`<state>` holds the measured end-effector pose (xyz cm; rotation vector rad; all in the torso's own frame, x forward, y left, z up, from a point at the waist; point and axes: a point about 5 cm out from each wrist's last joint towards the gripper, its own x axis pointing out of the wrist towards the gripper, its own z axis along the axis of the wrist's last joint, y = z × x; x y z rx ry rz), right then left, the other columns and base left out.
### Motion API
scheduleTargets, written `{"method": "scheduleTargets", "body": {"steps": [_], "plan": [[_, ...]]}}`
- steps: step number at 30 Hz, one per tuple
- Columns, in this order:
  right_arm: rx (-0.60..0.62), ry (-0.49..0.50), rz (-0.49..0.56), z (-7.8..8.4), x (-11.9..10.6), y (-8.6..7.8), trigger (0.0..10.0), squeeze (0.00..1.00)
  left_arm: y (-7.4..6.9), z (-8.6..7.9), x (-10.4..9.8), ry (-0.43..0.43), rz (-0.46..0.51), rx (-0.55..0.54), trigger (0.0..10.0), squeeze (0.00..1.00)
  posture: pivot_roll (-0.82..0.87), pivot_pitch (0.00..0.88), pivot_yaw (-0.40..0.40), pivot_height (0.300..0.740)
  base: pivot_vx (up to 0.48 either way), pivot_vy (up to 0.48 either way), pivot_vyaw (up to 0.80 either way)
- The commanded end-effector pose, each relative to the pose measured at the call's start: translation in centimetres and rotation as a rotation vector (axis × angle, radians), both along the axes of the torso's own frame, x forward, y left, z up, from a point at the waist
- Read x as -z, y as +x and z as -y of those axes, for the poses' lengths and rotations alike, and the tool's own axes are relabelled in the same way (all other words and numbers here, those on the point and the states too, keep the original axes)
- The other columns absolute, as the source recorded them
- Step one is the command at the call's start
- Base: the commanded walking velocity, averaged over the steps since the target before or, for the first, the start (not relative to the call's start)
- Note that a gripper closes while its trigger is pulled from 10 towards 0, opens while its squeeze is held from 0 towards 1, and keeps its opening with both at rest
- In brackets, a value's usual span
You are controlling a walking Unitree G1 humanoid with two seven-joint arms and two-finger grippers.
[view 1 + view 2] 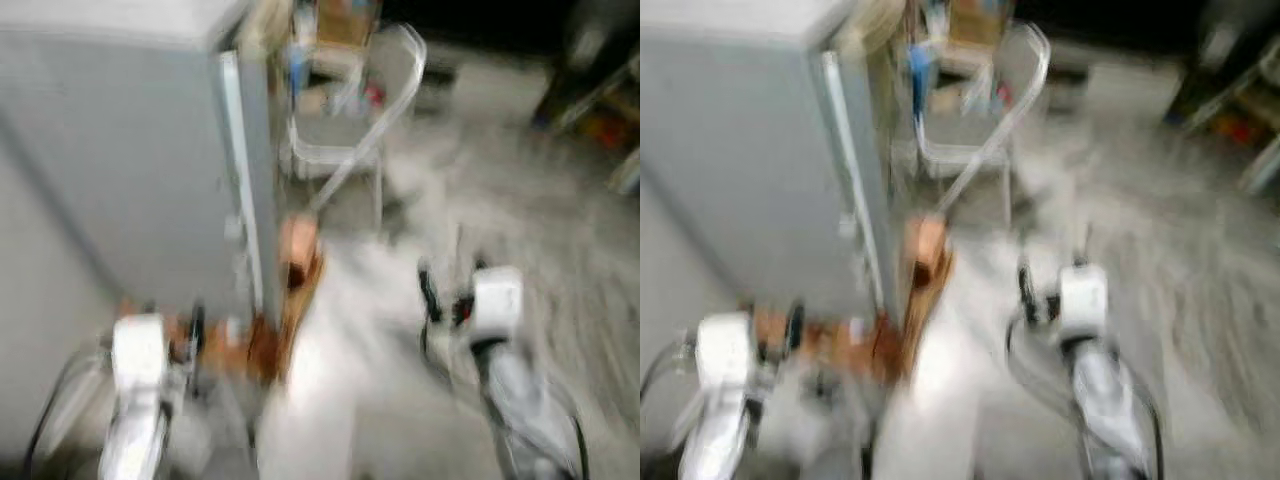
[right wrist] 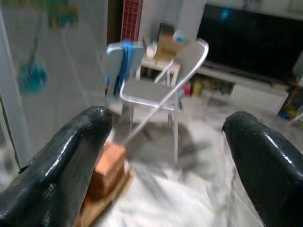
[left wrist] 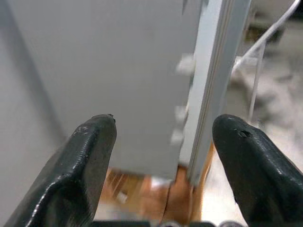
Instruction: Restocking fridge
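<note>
The head views are blurred by motion. A grey fridge (image 1: 120,150) stands at the left, its door edge (image 1: 240,180) facing me and its side panel (image 3: 109,71) close before the left wrist. My left gripper (image 3: 163,142) is open and empty, held low near the fridge's lower corner; the left arm (image 1: 140,370) shows at the bottom left. My right gripper (image 2: 165,142) is open and empty, pointing toward the chair; the right arm (image 1: 495,320) shows at the bottom right.
A folding chair (image 1: 345,110) with a metal frame stands past the fridge, also seen as the chair (image 2: 156,90). Brown blocks (image 1: 295,260) lie on the floor by the fridge's base. A dark TV unit (image 2: 251,42) stands further back. Pale floor (image 1: 520,200) spreads to the right.
</note>
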<state>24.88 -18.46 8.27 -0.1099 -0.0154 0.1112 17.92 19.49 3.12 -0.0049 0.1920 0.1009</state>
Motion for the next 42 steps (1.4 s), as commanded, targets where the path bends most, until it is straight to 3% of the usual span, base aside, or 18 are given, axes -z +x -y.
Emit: {"method": "scheduleTargets", "body": {"steps": [1, 7, 20, 37, 42], "plan": [[0.031, -0.003, -0.005, 0.5, 0.3, 0.0, 10.0, 0.0, 1.4, -0.3, -1.1, 0.026, 0.048, 0.012, 10.0, 0.0, 0.09, 0.0, -0.007, 0.74, 0.409, 0.0, 0.0], [0.049, -0.001, 0.018, 0.4, -0.1, 0.3, 10.0, 0.0, 2.0, -0.2, -1.6, 0.039, 0.064, 0.036, 10.0, 0.0, 0.08, 0.0, 0.013, 0.74, 0.421, 0.0, 0.0], [0.033, 0.009, 0.006, -0.7, 0.0, -0.3, 10.0, 0.0, 1.8, 0.4, -1.6, 0.028, 0.06, 0.048, 10.0, 0.0, 0.09, 0.0, -0.008, 0.74, 0.438, 0.0, 0.0], [0.016, -0.003, -0.007, -0.9, -0.2, 0.0, 10.0, 0.0, 2.2, 1.1, -1.4, 0.026, 0.052, 0.075, 10.0, 0.0, 0.09, 0.0, -0.017, 0.74, 0.429, 0.0, 0.0], [0.007, -0.005, -0.014, -1.1, -0.1, 0.2, 10.0, 0.0, 2.7, 1.3, -1.5, 0.035, 0.053, 0.131, 10.0, 0.0, 0.09, 0.0, -0.02, 0.74, 0.0, 0.0, 0.0]]}}
